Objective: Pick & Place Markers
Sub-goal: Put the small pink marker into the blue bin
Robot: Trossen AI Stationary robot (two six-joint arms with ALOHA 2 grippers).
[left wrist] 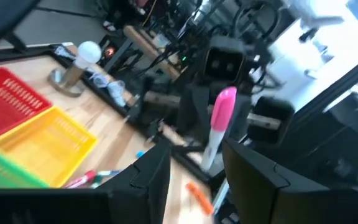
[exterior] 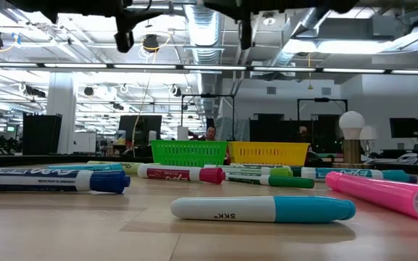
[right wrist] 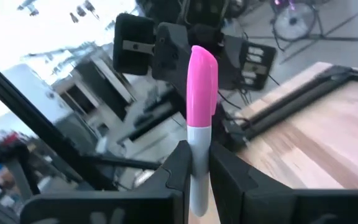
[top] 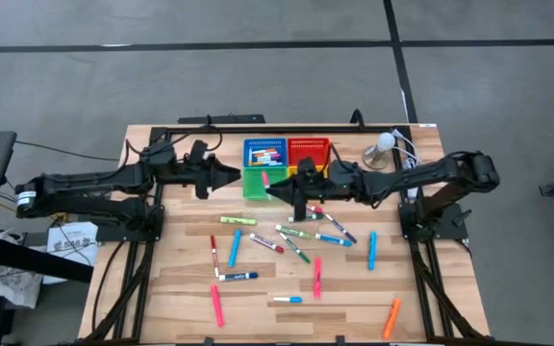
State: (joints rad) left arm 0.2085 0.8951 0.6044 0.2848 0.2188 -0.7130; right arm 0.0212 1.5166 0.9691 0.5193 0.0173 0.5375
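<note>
The pink-capped marker [right wrist: 199, 112] you carry stands upright in the right gripper [right wrist: 196, 163], whose fingers are clamped on its white barrel; in the high view that gripper sits at upper centre, over the green basket [top: 256, 183] and the yellow basket [left wrist: 45, 144]. Before you release, bring the left gripper in and close it on the marker, then part the right fingers slowly so the marker stays in the left gripper. The left gripper [left wrist: 194, 171] waits opposite, fingers apart and empty. More markers [top: 243, 276] lie scattered across the table [top: 354, 298] below.
</note>
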